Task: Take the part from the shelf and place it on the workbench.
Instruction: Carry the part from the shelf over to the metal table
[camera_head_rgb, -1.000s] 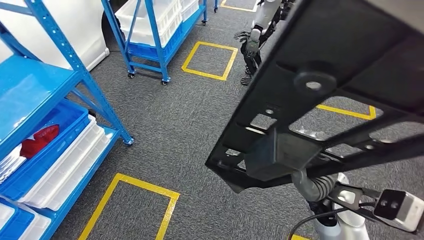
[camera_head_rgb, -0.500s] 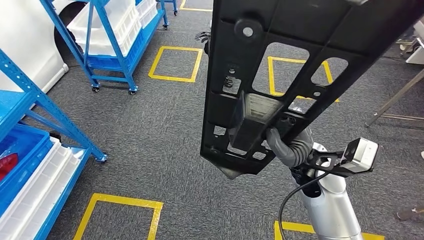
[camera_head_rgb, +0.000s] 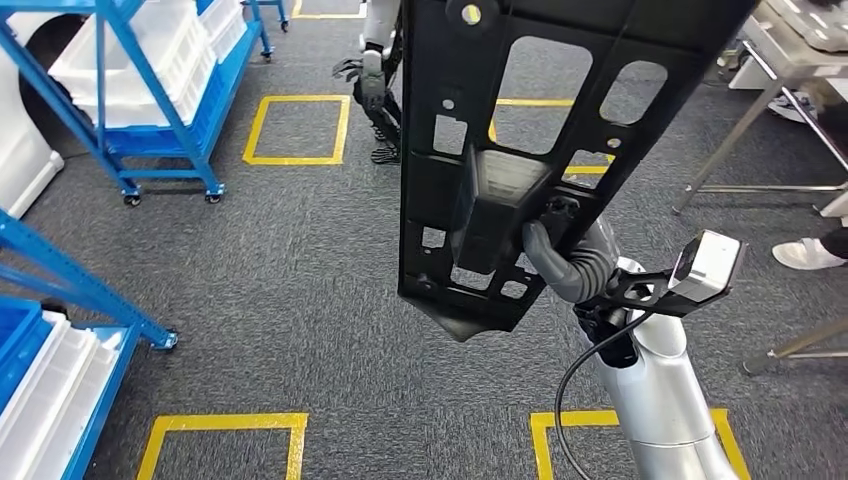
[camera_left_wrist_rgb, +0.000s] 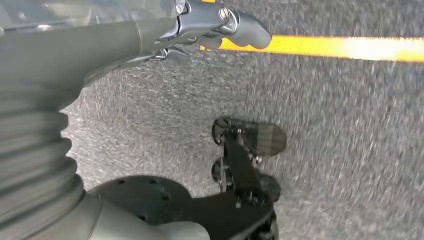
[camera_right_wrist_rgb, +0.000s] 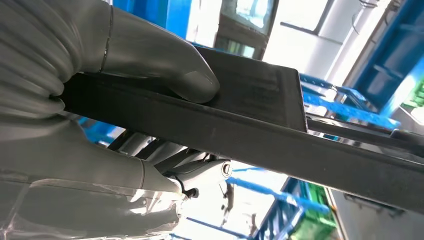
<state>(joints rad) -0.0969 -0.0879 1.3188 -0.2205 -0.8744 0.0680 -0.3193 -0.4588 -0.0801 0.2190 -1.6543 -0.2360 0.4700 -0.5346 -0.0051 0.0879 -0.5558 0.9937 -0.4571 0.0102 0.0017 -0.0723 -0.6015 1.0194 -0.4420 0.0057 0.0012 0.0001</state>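
Grey right hand clamped on the black plastic part, thumb pressed flat on its boxy middle. Part carried aloft, long axis rising up and away from hand. Metal worktop lies ahead-right, well apart. Left hand hangs over carpet, holding nothing, fingers open.

Even, bright overhead light on the head view, shadows soft; floor smeared with motion blur; windows blown out white behind the right hand.
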